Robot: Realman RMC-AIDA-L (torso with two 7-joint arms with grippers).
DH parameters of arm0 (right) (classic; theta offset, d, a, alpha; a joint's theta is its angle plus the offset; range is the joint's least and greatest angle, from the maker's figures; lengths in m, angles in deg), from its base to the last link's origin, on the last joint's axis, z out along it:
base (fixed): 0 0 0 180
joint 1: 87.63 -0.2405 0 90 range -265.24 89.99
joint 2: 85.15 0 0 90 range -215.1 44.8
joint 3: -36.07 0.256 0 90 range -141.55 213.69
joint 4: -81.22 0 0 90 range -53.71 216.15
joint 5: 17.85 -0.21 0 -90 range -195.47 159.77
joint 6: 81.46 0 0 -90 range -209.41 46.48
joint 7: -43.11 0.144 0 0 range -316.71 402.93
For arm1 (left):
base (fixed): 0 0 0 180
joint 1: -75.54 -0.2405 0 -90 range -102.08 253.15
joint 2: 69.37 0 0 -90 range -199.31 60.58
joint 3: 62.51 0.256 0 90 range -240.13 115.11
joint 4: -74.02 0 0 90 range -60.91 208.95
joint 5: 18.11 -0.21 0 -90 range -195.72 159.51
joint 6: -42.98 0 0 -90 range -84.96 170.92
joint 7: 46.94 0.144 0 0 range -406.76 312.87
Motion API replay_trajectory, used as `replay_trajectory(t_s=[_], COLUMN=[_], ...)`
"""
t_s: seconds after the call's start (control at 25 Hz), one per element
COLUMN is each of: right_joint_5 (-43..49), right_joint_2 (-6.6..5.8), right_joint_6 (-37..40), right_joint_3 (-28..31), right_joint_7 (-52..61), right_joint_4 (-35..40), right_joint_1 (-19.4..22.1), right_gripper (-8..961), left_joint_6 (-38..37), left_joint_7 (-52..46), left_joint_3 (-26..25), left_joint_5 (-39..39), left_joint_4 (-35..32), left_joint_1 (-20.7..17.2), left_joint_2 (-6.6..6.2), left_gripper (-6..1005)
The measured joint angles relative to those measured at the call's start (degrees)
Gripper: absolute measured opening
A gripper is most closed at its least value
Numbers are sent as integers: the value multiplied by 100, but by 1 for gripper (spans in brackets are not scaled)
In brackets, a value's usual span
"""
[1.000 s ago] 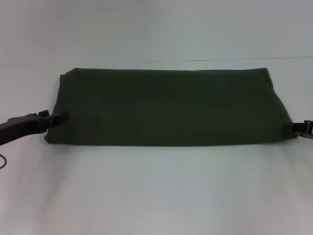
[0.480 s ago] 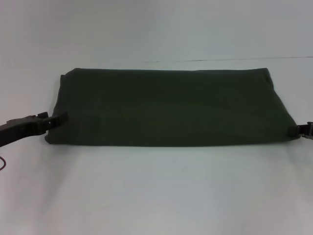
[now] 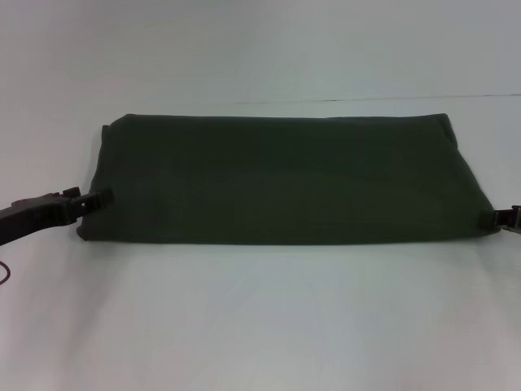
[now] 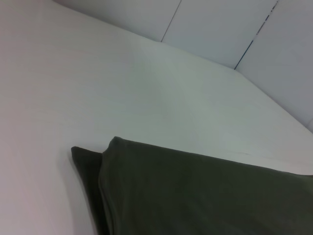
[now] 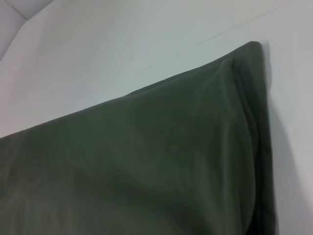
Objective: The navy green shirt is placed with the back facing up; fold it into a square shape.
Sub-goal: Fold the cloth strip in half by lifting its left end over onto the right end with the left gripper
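The navy green shirt [image 3: 285,179] is lying flat on the white table, folded into a wide, low rectangle whose long sides are running left to right across the head view. Its dark olive fabric is looking matte and plain, with no lettering showing on the upper face. The near edge is sitting straight and slightly thick, while the short ends are slanting outward toward the front. In the left wrist view [image 4: 195,196] a lower layer is peeking out past the upper one at a corner, and the right wrist view [image 5: 146,166] is showing a hemmed edge running along one end.
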Motion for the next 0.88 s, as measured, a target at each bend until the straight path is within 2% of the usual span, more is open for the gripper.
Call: replay_trajectory(t_s=[0.2,0.28,0.48,0.68,0.88], right_joint_5=[-16,-69,-589,-1292,-1544], right_joint_2=[28,85,188,169,266], right_joint_6=[225,337,608,1158,1726], right_joint_3=[166,325,458,461,380], right_joint_7=[-196,-210,-261,-818,-1382], right_joint_4=[162,373,977,1016,984], right_joint_1=[49,138,453,561,486], right_gripper=[141,161,397,507,616], left_joint_6=[-32,-60,-140,-573,-1090], left_joint_7=[-22,-44,-108,-350,-1087], left_joint_3=[-27,-60,-134,-296,-461], left_joint_5=[0,0,6,37,4], left_joint_4=[-2,-8,-64,-73,-84], left_joint_1=[0,0,-9,-50,-94], left_joint_2=[0,-2,-8,-26,-42], left_gripper=[726,725,725,725,725])
